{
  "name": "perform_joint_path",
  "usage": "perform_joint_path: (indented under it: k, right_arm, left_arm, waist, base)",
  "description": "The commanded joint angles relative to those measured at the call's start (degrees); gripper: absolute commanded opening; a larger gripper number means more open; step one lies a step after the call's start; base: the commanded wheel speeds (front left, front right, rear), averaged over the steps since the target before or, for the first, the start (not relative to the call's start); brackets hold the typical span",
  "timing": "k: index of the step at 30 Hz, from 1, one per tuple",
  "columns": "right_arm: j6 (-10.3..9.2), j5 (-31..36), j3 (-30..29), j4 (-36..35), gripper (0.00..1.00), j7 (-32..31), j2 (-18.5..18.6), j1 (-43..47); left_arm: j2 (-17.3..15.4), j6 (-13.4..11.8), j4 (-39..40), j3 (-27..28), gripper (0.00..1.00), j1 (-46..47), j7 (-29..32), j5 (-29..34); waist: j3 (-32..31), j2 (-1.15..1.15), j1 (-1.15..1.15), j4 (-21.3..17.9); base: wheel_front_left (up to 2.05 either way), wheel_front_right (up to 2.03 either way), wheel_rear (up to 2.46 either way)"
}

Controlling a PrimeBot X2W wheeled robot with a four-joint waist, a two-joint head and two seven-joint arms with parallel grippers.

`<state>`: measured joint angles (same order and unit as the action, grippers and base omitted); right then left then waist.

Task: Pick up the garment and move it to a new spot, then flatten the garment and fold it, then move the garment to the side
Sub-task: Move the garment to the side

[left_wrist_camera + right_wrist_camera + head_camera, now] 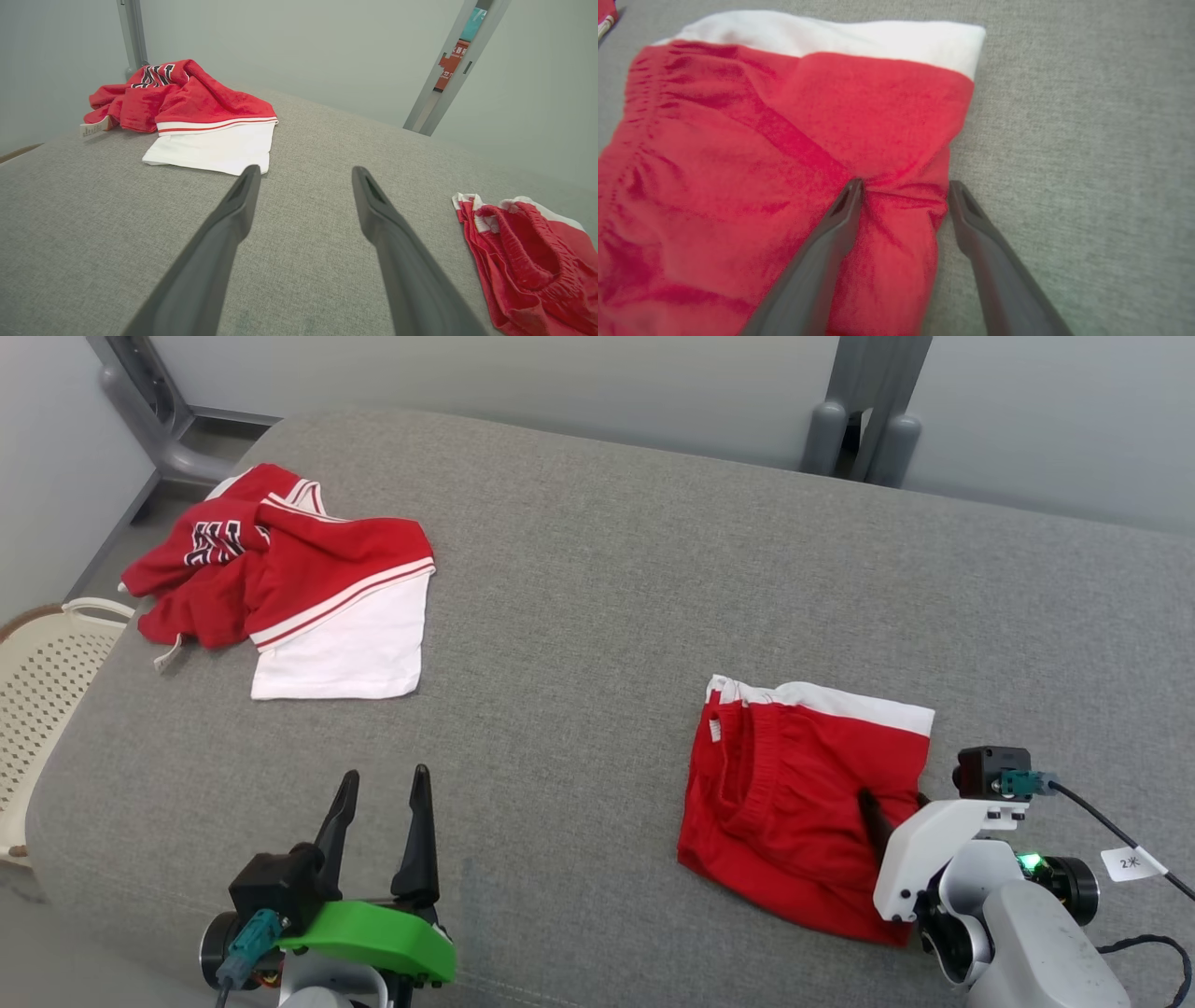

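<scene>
Grey woven fabric covered a broad grey cushion with rounded corners, which stood before pale walls and grey metal posts. A pale perforated basket stood off the cushion's left edge.

2 garments lay on the cushion, well apart. The red shorts lay near the cushion's right near corner, folded into a rough rectangle. A white band ran along their far edge, and the gathered waistband curved down their left half. From the right wrist camera the shorts looked mostly flat, with small creases bunched at their right edge.

The right gripper was down at that right edge, its jaws spread and clamping nothing. In the right wrist view the right gripper straddled the hem. 1 finger rested on the red cloth. The other touched the bare cushion just beside the shorts, so a strip of red fabric lay between the 2 fingers.

A red and white jersey sat crumpled near the cushion's far left corner, with dark lettering on its red part and a white panel toward the near side.

The left gripper hung over the cushion close to its near edge, left of centre. Its 2 fingers were wide apart and held nothing. From its own wrist camera the left gripper pointed across bare grey fabric, with the jersey ahead to the left. The shorts lay off to its right.
</scene>
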<state>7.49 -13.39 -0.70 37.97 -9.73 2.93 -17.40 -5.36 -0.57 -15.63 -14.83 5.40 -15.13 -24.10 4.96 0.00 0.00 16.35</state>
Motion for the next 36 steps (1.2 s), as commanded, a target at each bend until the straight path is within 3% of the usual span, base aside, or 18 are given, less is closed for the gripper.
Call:
perform_joint_path:
  k: [1, 2, 3, 4, 11, 21, 25, 31, 36]
  right_arm:
    - [0.00, -0.6, 0.6, 1.2, 0.29, -0.3, -0.1, 0.0]
    - [0.00, -0.7, 0.9, 1.4, 0.19, -0.1, -0.1, -0.2]
    - [0.00, -0.7, 1.1, 1.5, 0.19, 0.3, -0.1, -0.6]
    - [0.00, -0.6, 1.2, 1.5, 0.00, 0.8, -0.1, -1.2]
    - [-0.05, 1.9, 0.6, -0.2, 0.00, 4.5, 0.1, -5.4]
    - [-0.05, 8.3, -6.2, -5.3, 0.00, 5.1, 0.3, -10.3]
    - [-0.04, 9.0, -8.2, -6.6, 0.00, 5.1, 0.5, -11.0]
    - [-0.04, 9.1, -8.5, -6.1, 0.00, 6.2, 0.2, -12.7]
    - [-0.04, 9.5, -7.4, -4.8, 0.00, 7.8, 0.1, -14.9]
  left_arm:
    - [0.1, 0.2, -0.1, 0.2, 1.00, -0.2, 0.0, 0.5]
    - [0.1, 0.4, -0.1, 0.2, 1.00, -0.2, 0.0, 0.7]
    - [0.1, 0.5, -0.1, 0.1, 1.00, -0.1, 0.0, 0.8]
    - [0.1, 0.5, 0.0, 0.1, 1.00, 0.0, 0.0, 0.9]
    - [-0.1, 0.6, 0.8, 0.1, 1.00, 1.5, 0.0, 1.7]
    - [-1.2, 0.9, 2.9, -0.7, 1.00, 6.6, 0.9, 3.1]
    - [-1.7, 1.3, 3.5, -1.5, 1.00, 9.2, 2.1, 3.8]
    - [-2.5, 1.5, 4.2, -2.4, 1.00, 11.8, 3.8, 4.7]
    - [-3.0, 1.3, 4.5, -2.5, 1.00, 12.3, 4.2, 4.8]
  waist:
    - [0.2, 0.00, 0.00, -0.4]
    - [0.3, 0.00, 0.00, -0.9]
    - [0.4, 0.00, 0.00, -1.3]
    - [0.6, 0.00, 0.00, -2.1]
    - [3.4, 0.00, 0.00, -9.5]
    - [10.0, 0.00, 0.00, -26.3]
    - [12.5, 0.00, 0.00, -31.1]
    - [15.0, 0.00, 0.00, -34.7]
    - [15.8, 0.00, 0.00, -34.1]
  base:
    - [0.00, 0.00, 0.00]
    - [0.00, 0.00, 0.00]
    - [0.00, 0.00, 0.00]
    - [0.00, 0.00, 0.00]
    - [0.00, 0.00, 0.00]
    - [0.00, 0.00, 0.00]
    - [0.00, 0.00, 0.00]
    - [0.00, 0.00, 0.00]
    - [0.00, 0.00, 0.00]
